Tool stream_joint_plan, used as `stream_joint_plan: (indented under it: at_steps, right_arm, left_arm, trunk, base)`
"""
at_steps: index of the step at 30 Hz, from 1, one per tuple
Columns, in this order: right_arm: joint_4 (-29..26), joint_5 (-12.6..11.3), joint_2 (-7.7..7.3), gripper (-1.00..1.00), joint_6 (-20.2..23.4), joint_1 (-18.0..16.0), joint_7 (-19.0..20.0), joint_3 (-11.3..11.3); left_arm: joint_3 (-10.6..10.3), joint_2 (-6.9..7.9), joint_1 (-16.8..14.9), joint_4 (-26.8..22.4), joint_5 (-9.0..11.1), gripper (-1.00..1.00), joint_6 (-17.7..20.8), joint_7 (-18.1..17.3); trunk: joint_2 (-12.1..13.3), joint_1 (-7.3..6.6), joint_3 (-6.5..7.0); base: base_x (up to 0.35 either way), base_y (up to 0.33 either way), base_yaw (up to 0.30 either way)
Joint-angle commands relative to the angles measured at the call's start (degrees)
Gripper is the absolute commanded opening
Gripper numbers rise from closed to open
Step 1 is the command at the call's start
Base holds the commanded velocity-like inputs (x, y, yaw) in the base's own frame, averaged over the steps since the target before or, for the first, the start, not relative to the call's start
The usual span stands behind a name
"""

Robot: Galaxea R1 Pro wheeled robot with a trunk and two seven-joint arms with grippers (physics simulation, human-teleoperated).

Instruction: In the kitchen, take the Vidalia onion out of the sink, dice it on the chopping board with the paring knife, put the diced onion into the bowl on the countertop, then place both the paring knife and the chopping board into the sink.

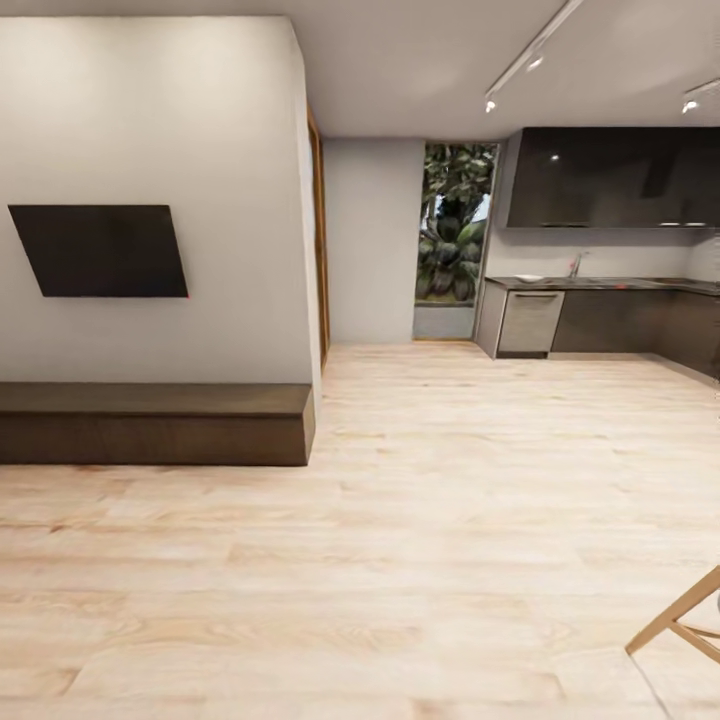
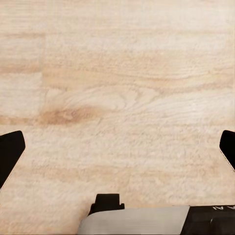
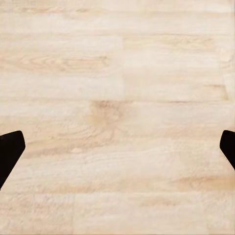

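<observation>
From your head camera you look across a pale wooden plank floor [image 1: 420,520] toward a kitchen in the far right corner. A dark kitchen bench [image 1: 610,284] runs along the back wall there, with a slim metal tap [image 1: 576,263] rising from it, which marks where the sink sits; the basin itself and anything in it are too small and far off to make out. Glossy black wall cabinets [image 1: 610,178] hang above, and a grey appliance front [image 1: 530,322] sits under the bench's left end. A tall window showing green foliage [image 1: 455,225] stands to the left of the kitchen. On the white wall at your left hangs a flat black screen [image 1: 100,250] above a long low dark-brown wooden unit [image 1: 150,422]. A light wooden furniture leg [image 1: 680,615] cuts into the lower right corner.

In your left wrist camera the left pincer [image 2: 117,149] is spread wide, its black fingertips [image 2: 10,152] at opposite edges, nothing between them, plank floor beyond.

In your right wrist camera the right pincer [image 3: 117,149] is likewise spread wide and holds nothing, its dark fingertips [image 3: 10,152] framing bare plank floor.
</observation>
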Motion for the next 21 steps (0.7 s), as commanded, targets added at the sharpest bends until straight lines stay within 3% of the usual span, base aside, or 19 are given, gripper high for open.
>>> stream_joint_plan:
  at_steps: [1,8,21]
  right_arm:
    - [0.04,0.02,0.02,1.0,-0.17,-0.04,-0.13,0.0]
    - [-0.09,0.02,0.01,1.0,-0.17,-0.04,-0.13,0.0]
    - [0.05,0.02,0.01,1.0,-0.17,-0.04,-0.13,0.0]
  left_arm:
    - [-0.03,0.02,0.01,-0.04,0.02,1.0,-0.1,0.0]
    - [-0.03,0.06,0.01,0.05,0.07,1.0,-0.11,0.0]
    - [-0.01,0.1,0.01,0.04,0.08,1.0,-0.11,0.0]
  trunk:
    - [-0.02,0.04,-0.05]
    - [-0.02,0.04,-0.05]
    - [-0.02,0.04,-0.05]
  base:
    - [0.344,0.0,-0.111]
    - [0.344,0.0,-0.135]
    - [0.344,0.0,-0.005]
